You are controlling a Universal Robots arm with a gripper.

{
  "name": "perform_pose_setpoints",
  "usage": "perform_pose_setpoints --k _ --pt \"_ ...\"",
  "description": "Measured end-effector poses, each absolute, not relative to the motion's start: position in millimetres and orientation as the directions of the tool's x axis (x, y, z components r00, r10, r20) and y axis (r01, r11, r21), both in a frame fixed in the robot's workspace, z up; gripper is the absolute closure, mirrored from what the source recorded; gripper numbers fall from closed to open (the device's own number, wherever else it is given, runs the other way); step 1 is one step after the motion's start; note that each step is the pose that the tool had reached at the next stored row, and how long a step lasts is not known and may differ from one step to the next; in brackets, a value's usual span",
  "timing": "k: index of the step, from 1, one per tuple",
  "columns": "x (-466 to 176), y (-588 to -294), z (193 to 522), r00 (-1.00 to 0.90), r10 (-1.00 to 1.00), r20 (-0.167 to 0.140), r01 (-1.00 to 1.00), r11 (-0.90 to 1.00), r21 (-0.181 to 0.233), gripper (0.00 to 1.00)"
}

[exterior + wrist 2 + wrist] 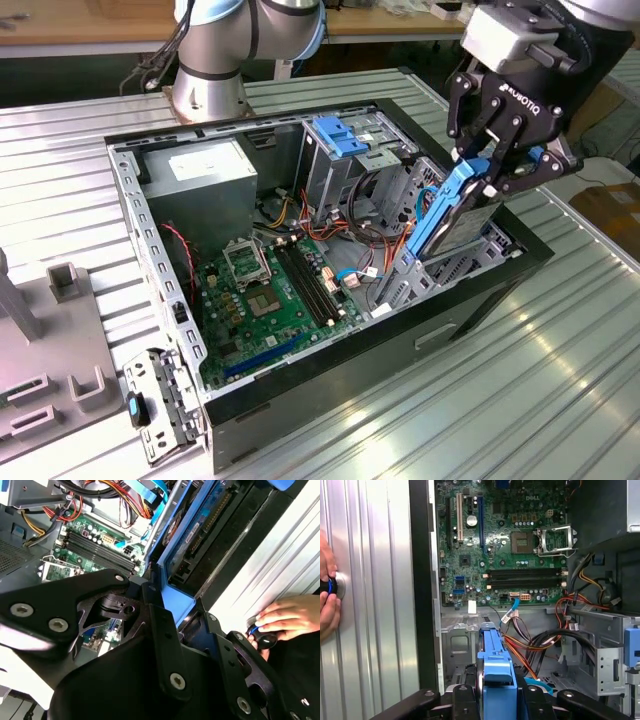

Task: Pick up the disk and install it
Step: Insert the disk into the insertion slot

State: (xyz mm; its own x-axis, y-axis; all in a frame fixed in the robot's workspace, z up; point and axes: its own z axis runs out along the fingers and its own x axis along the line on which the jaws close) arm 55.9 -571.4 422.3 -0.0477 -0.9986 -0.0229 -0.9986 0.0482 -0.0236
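Exterior view puts your hand (490, 168) over the open computer case (440, 335), at its end on the exterior view's right, pinching the disk (452, 212) by the upper end of its blue rails. The disk stands on edge and tilted, its lower end at the metal drive cage (400, 288) beside the motherboard (270, 290). In the first wrist view your black fingers (462, 696) press either side of the blue rail. A person's fingers (327, 614) rest on a round knob (330, 586) on the ribbed surface (500, 400) just outside the case.
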Motion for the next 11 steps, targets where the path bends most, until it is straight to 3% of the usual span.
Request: perform_pose_setpoints --k 11 --pt "56 -572 392 -0.048 -0.999 -0.022 -0.999 0.048 -0.024 0.63"
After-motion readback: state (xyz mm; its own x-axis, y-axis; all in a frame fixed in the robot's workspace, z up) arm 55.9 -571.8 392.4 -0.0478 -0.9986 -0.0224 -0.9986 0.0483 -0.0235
